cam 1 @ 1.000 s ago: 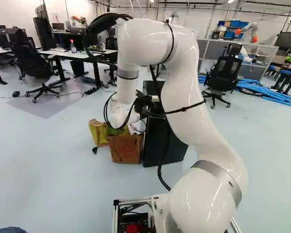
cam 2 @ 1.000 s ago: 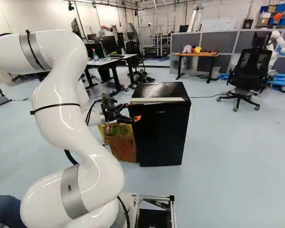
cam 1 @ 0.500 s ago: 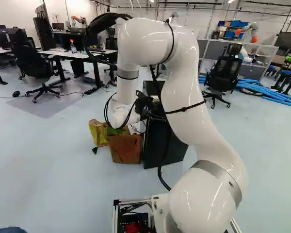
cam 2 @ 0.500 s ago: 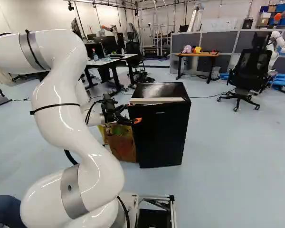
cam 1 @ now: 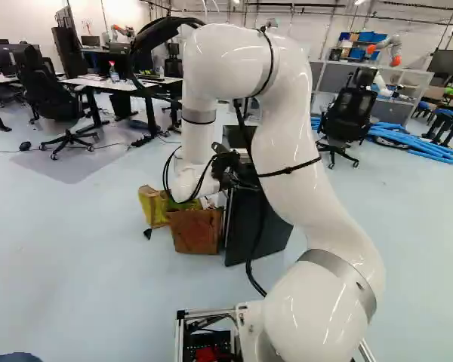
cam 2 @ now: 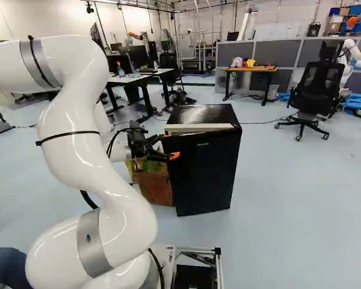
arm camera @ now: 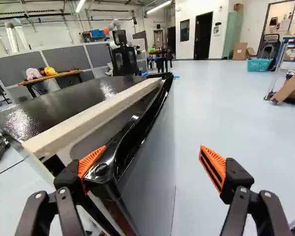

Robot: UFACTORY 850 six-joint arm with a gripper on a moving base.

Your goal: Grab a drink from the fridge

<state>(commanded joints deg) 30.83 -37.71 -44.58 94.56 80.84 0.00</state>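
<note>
At the left of the left base view, a dark office chair (cam 1: 49,94) is noted. To its right a white desk (cam 1: 128,84) is seen, on which a spray bottle (cam 1: 113,74) is carried. Nearer, on the floor, a yellow bag (cam 1: 152,207) is found just beside a brown container (cam 1: 195,232).

Next, the tool (cam 2: 169,146) is found at the top of the fridge door (cam 2: 204,180), on the door's free edge. It is in a released state, its fingers spread wide. In the wrist view, one orange pad (arm camera: 91,161) is set against the door's corner; the other is held well apart, clear of the door's face.

The black fridge (cam 2: 210,112) is located on the floor beside the brown container. Its door is ajar, a narrow gap being left between it and the pale strip (cam 2: 198,127) along the top. The interior is hidden by the door; the position of the drink cannot be told.

At the right, a second chair (cam 1: 351,109), blue tubes (cam 1: 415,143) and another robot (cam 1: 389,49) are recorded.
</note>
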